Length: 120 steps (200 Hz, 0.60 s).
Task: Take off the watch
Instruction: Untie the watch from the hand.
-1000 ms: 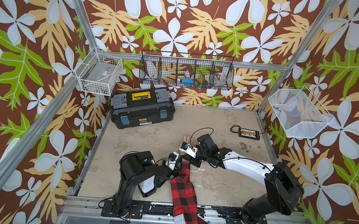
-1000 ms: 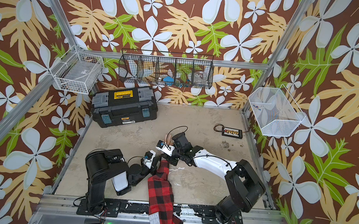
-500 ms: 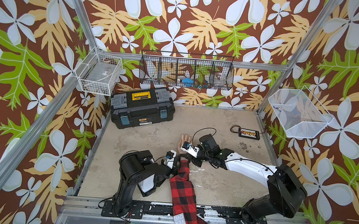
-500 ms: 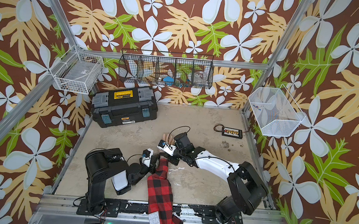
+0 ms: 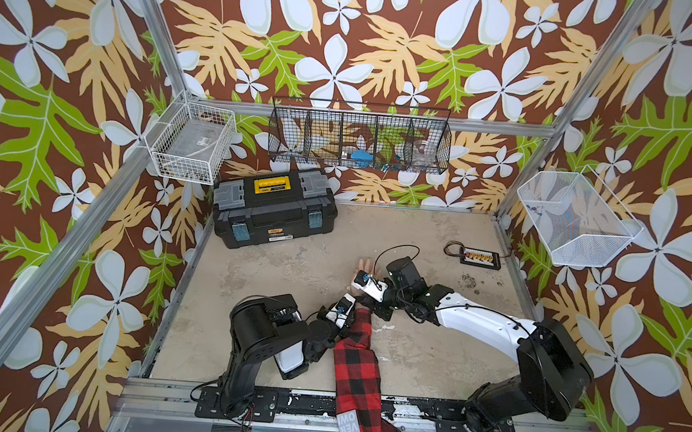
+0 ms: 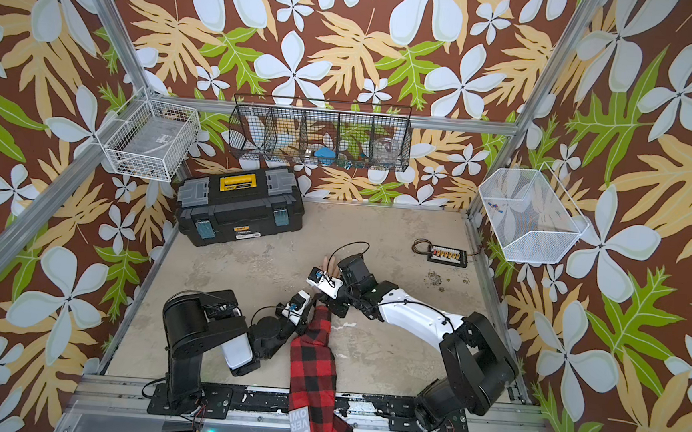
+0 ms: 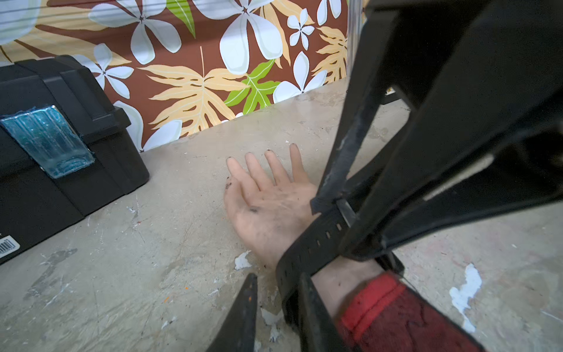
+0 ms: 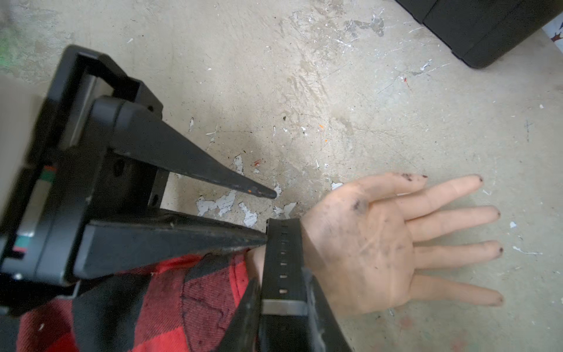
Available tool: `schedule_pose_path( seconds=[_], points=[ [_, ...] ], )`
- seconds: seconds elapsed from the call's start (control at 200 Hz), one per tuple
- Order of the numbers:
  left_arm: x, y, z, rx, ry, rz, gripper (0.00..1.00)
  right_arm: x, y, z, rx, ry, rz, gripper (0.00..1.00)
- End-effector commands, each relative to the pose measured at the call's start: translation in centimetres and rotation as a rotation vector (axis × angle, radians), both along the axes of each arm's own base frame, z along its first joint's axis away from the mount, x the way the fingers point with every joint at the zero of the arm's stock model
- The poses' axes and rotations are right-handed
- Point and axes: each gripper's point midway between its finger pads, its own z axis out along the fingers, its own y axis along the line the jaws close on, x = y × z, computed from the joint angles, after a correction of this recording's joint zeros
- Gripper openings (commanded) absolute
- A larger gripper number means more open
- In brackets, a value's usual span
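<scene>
Unbuckling: right tool pinches the strap of the watch on a dummy hand; left tool, slightly open, likely must pull the strap end free.

Watch on wrist; toolbox rear L.

The case of the watch is hidden from us: only its strap shows, cut off past the buckle by the lower edge of the right wrist frame. In both top views we find the watch too small and too covered to pick out. In the left wrist view the right end effector fills the right of the frame, hiding part of the strap. The toolbox runs off the left edge.
</scene>
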Motion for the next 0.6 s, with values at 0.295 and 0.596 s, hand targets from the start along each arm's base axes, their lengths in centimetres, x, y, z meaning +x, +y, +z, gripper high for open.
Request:
schedule_pose_path(
  seconds=[0.295,0.596],
  points=[
    [-1.1,-0.6,0.8,0.067,-0.092,-0.077,0.27,0.0,0.6,0.9,0.031,0.001,0.002,0.09],
    [-1.3,-1.4,1.5,0.049,-0.119,-0.111,0.27,-0.5,0.8,1.3,0.052,0.015,0.025,0.09]
  ],
)
